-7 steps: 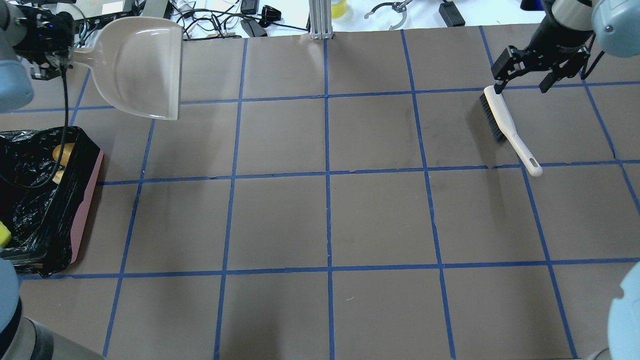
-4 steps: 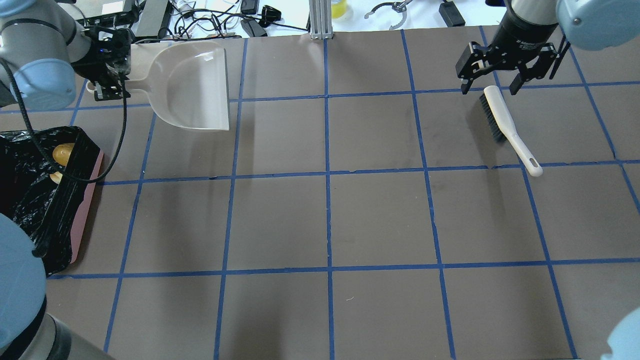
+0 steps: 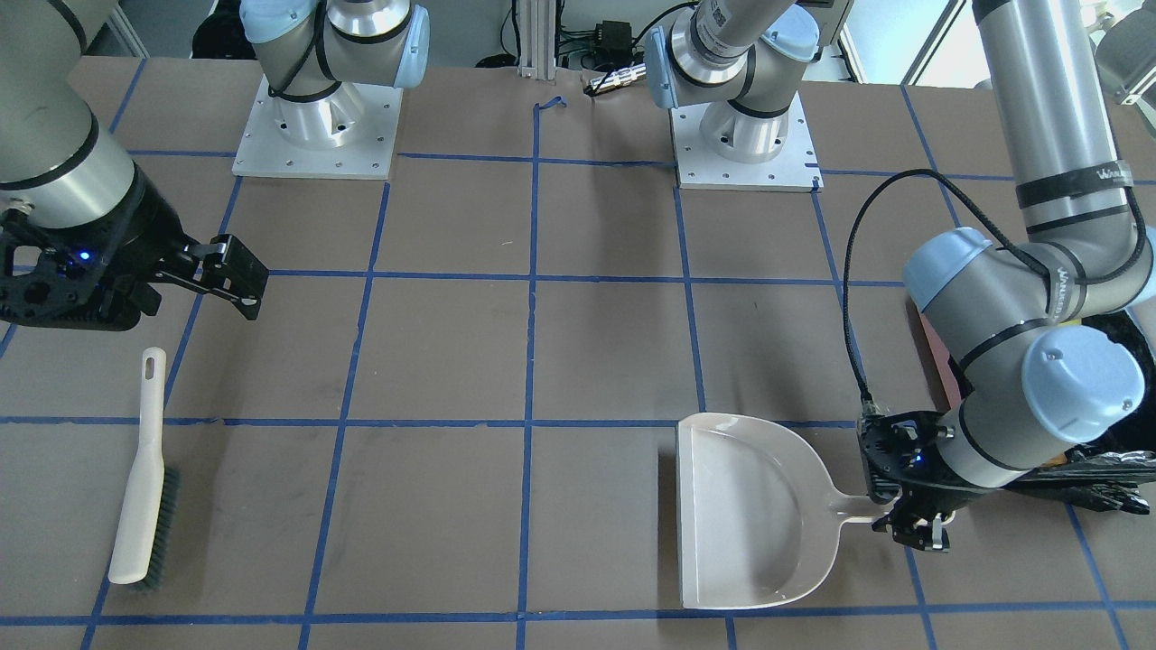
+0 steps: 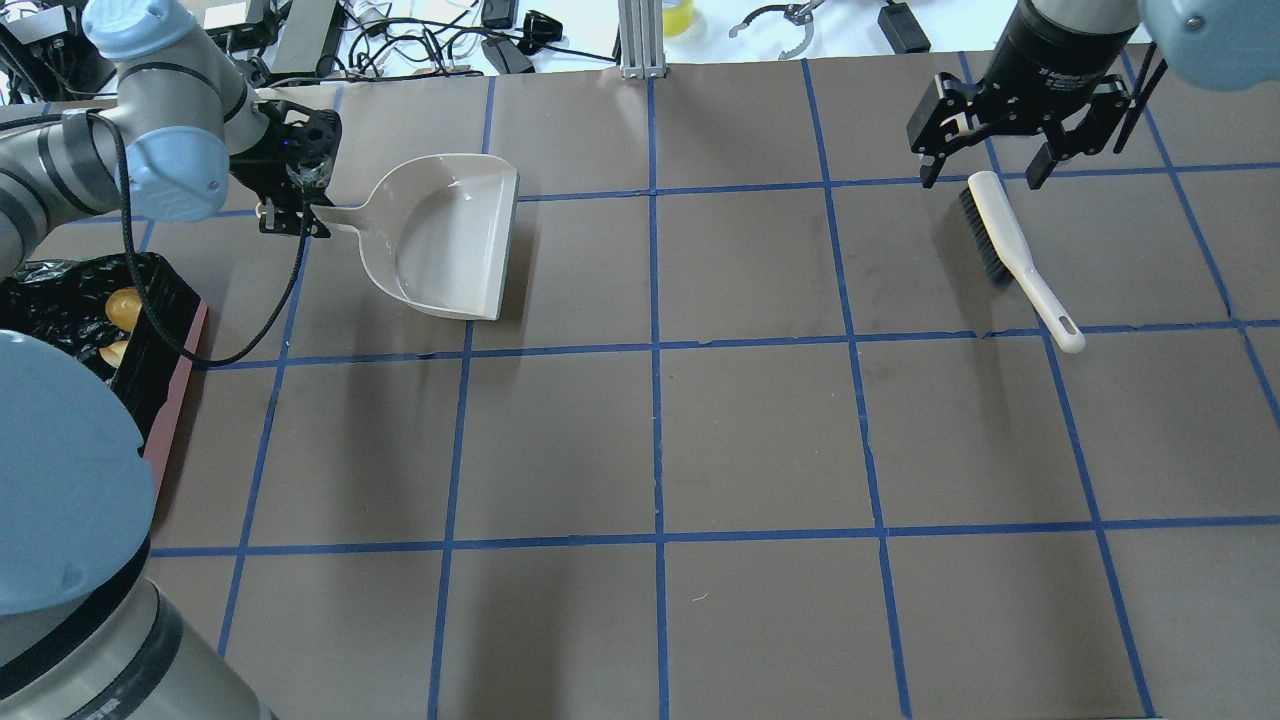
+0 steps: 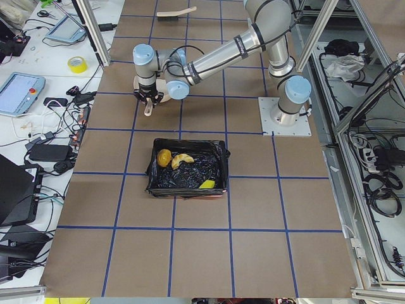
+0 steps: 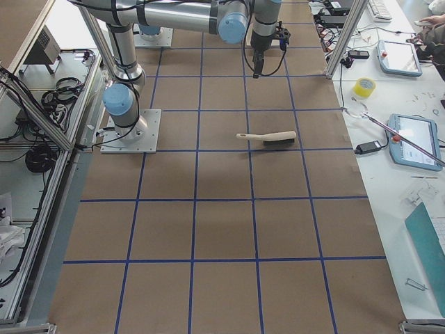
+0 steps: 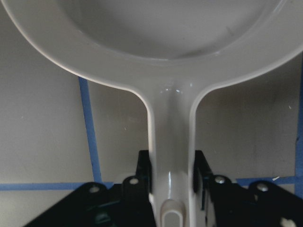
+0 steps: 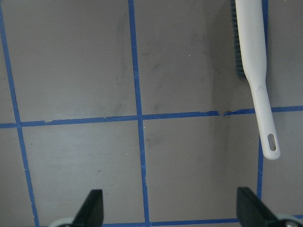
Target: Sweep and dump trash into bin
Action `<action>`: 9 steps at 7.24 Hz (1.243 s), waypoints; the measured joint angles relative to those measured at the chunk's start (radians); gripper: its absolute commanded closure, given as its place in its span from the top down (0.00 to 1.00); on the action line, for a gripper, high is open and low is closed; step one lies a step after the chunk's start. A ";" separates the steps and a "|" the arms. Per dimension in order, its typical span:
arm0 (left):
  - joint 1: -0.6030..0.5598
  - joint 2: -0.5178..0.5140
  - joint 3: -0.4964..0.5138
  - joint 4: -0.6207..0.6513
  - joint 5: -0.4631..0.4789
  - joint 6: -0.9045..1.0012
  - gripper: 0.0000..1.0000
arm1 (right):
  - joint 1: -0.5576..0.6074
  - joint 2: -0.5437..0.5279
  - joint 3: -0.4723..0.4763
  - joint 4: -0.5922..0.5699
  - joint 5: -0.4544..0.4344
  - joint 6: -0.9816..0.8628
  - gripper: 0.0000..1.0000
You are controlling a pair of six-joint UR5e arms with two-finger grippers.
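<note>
My left gripper [image 4: 295, 205] is shut on the handle of the flat beige dustpan [image 4: 450, 235], which lies level, on or just above the table, at the back left. It also shows in the front view [image 3: 750, 515] and the left wrist view [image 7: 170, 137]. The pink bin [image 5: 188, 170] with its black bag stands at the left edge [image 4: 175, 390]. Inside it lie the golden-brown lump [image 5: 164, 157], the cream scrap [image 5: 182, 159] and the yellow-green sponge [image 5: 207, 184]. My right gripper [image 4: 981, 172] is open and empty above the table, to the left of the brush [image 4: 1010, 250].
The white brush with dark bristles lies on the table at the back right [image 3: 140, 478], apart from the right gripper's fingers [image 8: 92, 205]. Cables and tools lie beyond the table's far edge [image 4: 480, 45]. A black cable hangs from the left wrist over the bin.
My left arm has swung the dustpan from the back left corner to the right and lowered it level. My right gripper has shifted left, clear of the brush, and stays open.
</note>
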 measured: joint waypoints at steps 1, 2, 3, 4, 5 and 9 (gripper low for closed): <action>-0.003 -0.025 0.006 -0.001 0.003 0.021 0.00 | 0.040 -0.009 -0.004 0.002 -0.013 0.061 1.00; -0.006 -0.040 0.009 -0.001 0.005 0.024 0.00 | 0.078 -0.020 -0.005 0.003 -0.023 0.099 1.00; -0.008 -0.047 0.009 0.000 0.006 0.013 0.00 | 0.096 -0.032 0.001 0.003 -0.028 0.115 1.00; -0.011 -0.050 0.010 0.000 0.005 -0.003 0.00 | 0.103 -0.036 0.007 0.004 -0.036 0.120 1.00; -0.013 -0.050 0.010 0.001 0.003 -0.021 0.00 | 0.105 -0.038 0.010 0.002 -0.035 0.122 1.00; -0.017 -0.050 0.004 0.001 -0.002 -0.048 0.38 | 0.106 -0.040 0.010 -0.005 -0.027 0.121 1.00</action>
